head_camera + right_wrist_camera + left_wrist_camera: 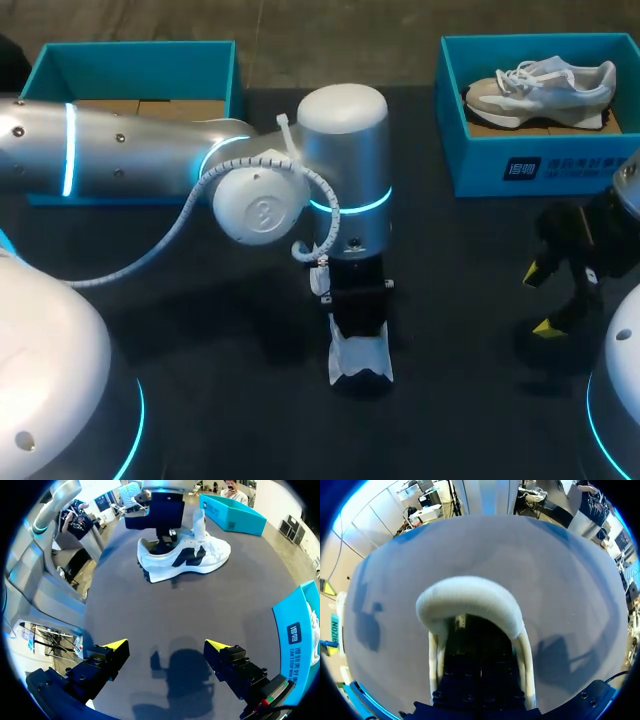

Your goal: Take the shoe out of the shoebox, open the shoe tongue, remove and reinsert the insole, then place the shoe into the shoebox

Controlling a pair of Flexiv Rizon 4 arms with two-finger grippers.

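Note:
A white shoe point(360, 362) with a dark side mark point(190, 560) stands on the dark table near the front middle, its tongue upright. My left gripper point(358, 320) comes down from above into the shoe's opening at the heel end point(162, 537). In the left wrist view the padded heel collar point(470, 597) curves around the dark fingers, which are shut deep inside the shoe; whether they hold anything is hidden. My right gripper point(540, 298) hangs open over bare table at the right point(167, 647), well away from the shoe.
A blue shoebox point(520, 165) at the back right holds a second pale shoe point(545, 85); its wall point(295, 635) is close beside my right gripper. Another blue box point(130, 55) stands at the back left point(230, 512). My left arm spans the table's left half.

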